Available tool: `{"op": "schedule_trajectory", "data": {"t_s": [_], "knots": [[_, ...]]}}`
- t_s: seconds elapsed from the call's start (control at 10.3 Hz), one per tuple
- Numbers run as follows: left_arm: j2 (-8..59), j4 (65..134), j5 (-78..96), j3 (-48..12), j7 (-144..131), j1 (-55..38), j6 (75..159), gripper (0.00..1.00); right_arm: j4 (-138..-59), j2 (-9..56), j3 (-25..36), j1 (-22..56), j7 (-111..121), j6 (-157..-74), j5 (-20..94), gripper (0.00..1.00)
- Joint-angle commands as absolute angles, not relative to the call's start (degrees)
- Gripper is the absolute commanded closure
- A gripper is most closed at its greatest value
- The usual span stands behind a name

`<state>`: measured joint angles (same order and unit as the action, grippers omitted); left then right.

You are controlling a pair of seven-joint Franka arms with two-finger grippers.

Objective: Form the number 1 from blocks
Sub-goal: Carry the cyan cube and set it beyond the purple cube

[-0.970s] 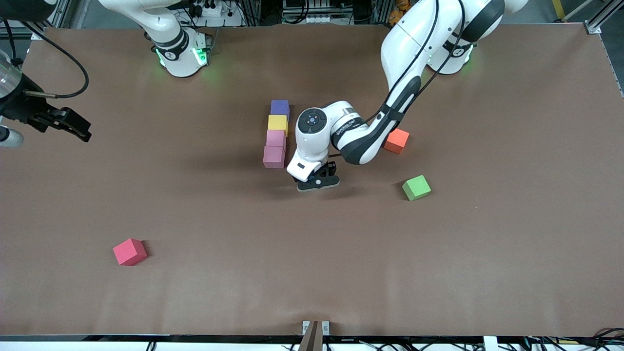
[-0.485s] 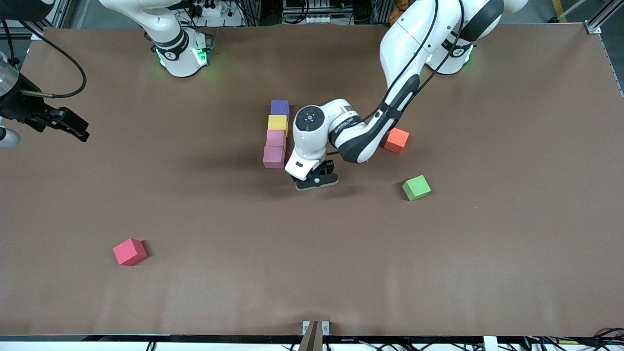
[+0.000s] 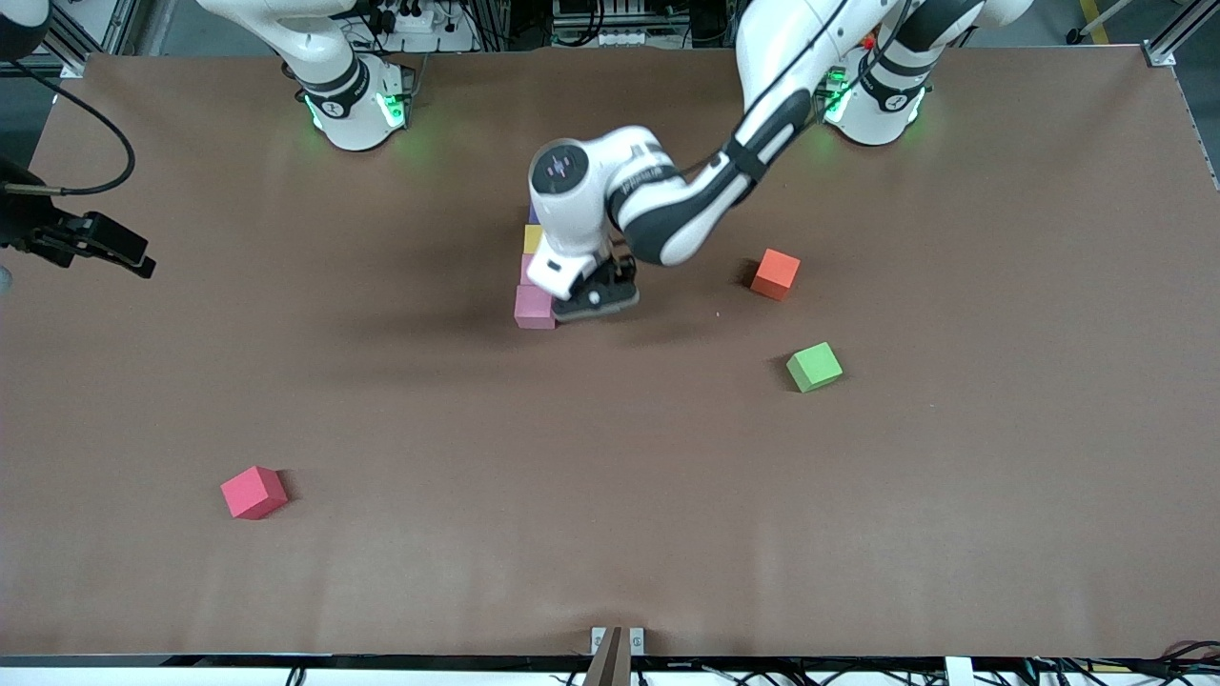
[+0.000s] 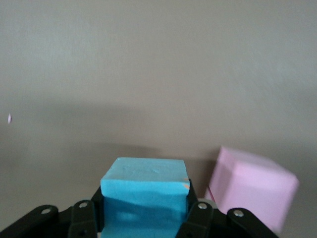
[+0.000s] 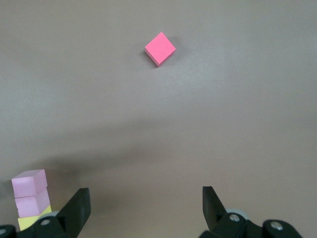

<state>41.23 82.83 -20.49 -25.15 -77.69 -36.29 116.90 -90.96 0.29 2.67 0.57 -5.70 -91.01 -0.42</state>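
Note:
A column of blocks lies mid-table: a yellow block (image 3: 531, 238), a pink block (image 3: 527, 270) and, nearest the camera, a second pink block (image 3: 534, 308). The left arm's wrist covers the purple block at the column's farther end. My left gripper (image 3: 593, 301) is raised beside the nearest pink block, on the side toward the left arm's end. It is shut on a light blue block (image 4: 143, 191), and that pink block (image 4: 252, 191) shows close alongside. The right gripper (image 3: 100, 246) hangs open at the right arm's end of the table, waiting, with nothing between its fingers (image 5: 74, 210).
A red cube (image 3: 254, 492) sits near the camera toward the right arm's end. An orange cube (image 3: 774, 273) and a green cube (image 3: 814, 367) lie toward the left arm's end. The table is a brown mat (image 3: 610, 495).
The left arm has carried the light blue block away from the camera and in toward the column, up beside the nearest pink block. The right gripper has drifted slightly outward.

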Motion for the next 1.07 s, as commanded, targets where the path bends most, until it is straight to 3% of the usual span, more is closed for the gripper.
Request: {"op": "schedule_trajectory", "data": {"t_s": [0.0, 0.29, 0.58, 0.97], "knots": [[37.5, 88.1, -20.6, -30.6, -85.0, -36.8, 115.9, 1.0, -91.5, 0.3, 1.7, -0.7, -4.3, -91.9, 0.5, 0.0], [37.8, 90.3, -20.4, -32.3, -88.9, -43.8, 116.1, 1.0, -94.7, 0.1, 1.8, -0.6, -4.3, -95.6, 0.4, 0.0], [37.4, 96.4, -20.6, -37.0, -90.5, -44.6, 121.4, 1.0, -95.2, 0.3, 1.8, -0.7, -4.3, -96.0, 0.4, 0.0], [38.8, 99.6, -24.0, -37.3, -90.0, -45.3, 128.0, 1.0, -95.7, 0.4, 1.8, -0.6, -4.3, -95.9, 0.4, 0.0]]}}
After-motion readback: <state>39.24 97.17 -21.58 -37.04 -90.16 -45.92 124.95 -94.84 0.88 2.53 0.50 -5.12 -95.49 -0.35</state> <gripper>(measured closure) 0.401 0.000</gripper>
